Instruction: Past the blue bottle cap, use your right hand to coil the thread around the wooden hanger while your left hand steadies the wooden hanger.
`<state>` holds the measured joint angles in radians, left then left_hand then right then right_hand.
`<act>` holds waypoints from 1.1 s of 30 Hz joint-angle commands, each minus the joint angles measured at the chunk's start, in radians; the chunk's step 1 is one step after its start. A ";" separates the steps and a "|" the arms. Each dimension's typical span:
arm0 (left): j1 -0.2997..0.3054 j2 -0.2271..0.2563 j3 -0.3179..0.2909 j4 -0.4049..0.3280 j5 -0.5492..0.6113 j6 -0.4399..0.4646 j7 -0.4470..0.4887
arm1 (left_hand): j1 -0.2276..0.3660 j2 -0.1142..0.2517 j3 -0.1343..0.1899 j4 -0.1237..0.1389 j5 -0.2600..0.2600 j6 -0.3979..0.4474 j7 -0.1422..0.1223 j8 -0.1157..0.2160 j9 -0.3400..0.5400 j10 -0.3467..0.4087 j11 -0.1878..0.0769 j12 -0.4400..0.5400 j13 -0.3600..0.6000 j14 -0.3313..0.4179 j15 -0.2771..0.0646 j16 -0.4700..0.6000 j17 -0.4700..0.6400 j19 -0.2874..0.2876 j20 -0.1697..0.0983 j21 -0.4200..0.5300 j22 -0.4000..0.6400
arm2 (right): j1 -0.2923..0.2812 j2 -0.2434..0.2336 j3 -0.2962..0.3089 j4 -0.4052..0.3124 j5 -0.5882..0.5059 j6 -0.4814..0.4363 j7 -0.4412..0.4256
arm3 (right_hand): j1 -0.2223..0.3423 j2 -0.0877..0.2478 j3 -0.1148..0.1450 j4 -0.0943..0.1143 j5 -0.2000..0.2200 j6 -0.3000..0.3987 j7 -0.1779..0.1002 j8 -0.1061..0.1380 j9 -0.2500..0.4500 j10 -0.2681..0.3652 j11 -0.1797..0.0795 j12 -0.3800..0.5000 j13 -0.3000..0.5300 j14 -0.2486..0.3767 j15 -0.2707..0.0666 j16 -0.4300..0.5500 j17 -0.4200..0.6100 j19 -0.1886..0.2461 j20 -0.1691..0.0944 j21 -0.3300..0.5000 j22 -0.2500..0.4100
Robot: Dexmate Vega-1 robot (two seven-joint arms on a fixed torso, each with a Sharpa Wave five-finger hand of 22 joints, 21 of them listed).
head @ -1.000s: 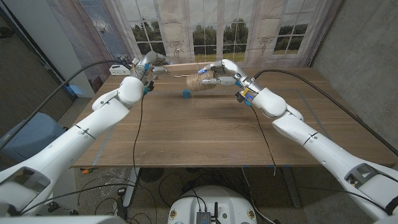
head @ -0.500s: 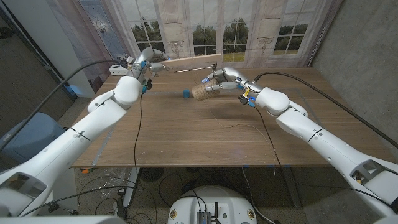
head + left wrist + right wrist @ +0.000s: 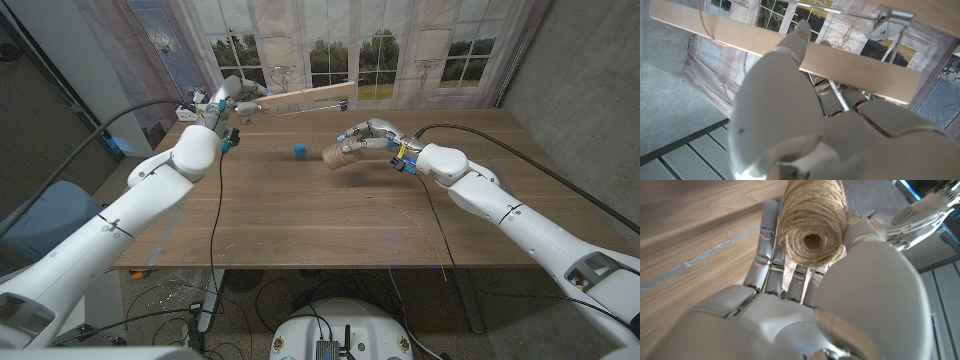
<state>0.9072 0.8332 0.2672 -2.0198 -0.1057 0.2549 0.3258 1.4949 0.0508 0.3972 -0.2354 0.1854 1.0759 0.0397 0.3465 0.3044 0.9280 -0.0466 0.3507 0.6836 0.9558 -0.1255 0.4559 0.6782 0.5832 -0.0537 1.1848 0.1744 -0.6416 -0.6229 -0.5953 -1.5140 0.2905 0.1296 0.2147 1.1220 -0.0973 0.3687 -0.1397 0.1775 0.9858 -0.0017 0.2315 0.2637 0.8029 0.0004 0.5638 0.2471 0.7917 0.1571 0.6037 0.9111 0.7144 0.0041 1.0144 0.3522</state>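
Right hand (image 3: 372, 135) grips the twine spool (image 3: 340, 152) just past the blue bottle cap (image 3: 298, 150), left hand (image 3: 232, 96) holds the wooden hanger (image 3: 305, 100) aloft; slack thread could slip off the bar.

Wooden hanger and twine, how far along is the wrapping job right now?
Done: the left hand holds the pale wooden hanger raised beyond the small blue bottle cap, and a strand of thread crosses the bar near one end. In hand: the right hand grips the spool of brown jute twine. Left: most of the bar looks bare, so the coiling remains.
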 commanded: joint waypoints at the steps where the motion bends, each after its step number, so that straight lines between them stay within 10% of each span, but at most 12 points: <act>1: 0.076 0.053 -0.065 -0.103 -0.080 0.090 -0.039 | 0.032 0.042 0.077 0.066 0.005 0.007 0.005 0.000 0.004 0.002 -0.001 -0.002 0.003 0.023 -0.039 0.003 0.004 -0.001 -0.133 0.007 0.005 | -0.027 0.022 0.030 0.058 -0.025 -0.025 -0.159 | 0.271 0.265 0.005 0.005 0.004 0.003 0.005 -0.002 0.004 0.026 0.013 0.005 0.182 0.253 -0.385 0.003 0.007 -0.074 -0.197 0.007 -0.002; 14: 0.027 0.142 -0.055 -0.166 -0.195 0.300 -0.145 | 0.031 0.041 0.081 0.066 0.006 0.007 0.003 -0.002 0.009 0.005 -0.002 -0.007 0.005 0.026 -0.039 0.001 0.005 0.000 -0.134 0.009 0.005 | -0.026 0.087 0.042 0.156 -0.074 0.027 -0.322 | 0.270 0.264 0.005 0.007 0.004 0.009 0.004 -0.003 0.008 0.031 0.008 0.005 0.187 0.256 -0.385 0.001 0.017 -0.085 -0.197 0.020 -0.012; 33: -0.105 0.241 0.057 -0.134 -0.267 0.340 -0.318 | 0.030 0.041 0.084 0.065 0.007 0.003 0.005 -0.005 0.016 0.002 -0.001 -0.013 0.012 0.027 -0.038 -0.002 0.004 -0.002 -0.134 0.011 0.004 | 0.030 0.224 0.057 0.387 -0.073 0.283 -0.423 | 0.270 0.262 0.005 0.008 0.004 0.011 -0.003 -0.007 0.011 0.034 0.006 -0.001 0.187 0.257 -0.385 -0.007 0.028 -0.096 -0.197 0.040 -0.027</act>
<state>0.8636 1.0197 0.2735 -2.1684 -0.3334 0.5732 0.1049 1.4948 0.0509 0.4013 -0.2395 0.1890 1.0772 0.0411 0.3376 0.3171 0.9279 -0.0465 0.3429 0.6914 0.9577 -0.1237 0.4522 0.6782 0.5832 -0.0538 1.1915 0.1748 -0.6438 -0.4659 -0.5483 -1.2471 0.2025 0.2800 -0.1777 1.1220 -0.0973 0.3727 -0.1357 0.1745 0.9858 -0.0019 0.2237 0.2723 0.8040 0.0015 0.5574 0.2471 0.7915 0.1569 0.5922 0.9287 0.7016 0.0128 1.0445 0.3246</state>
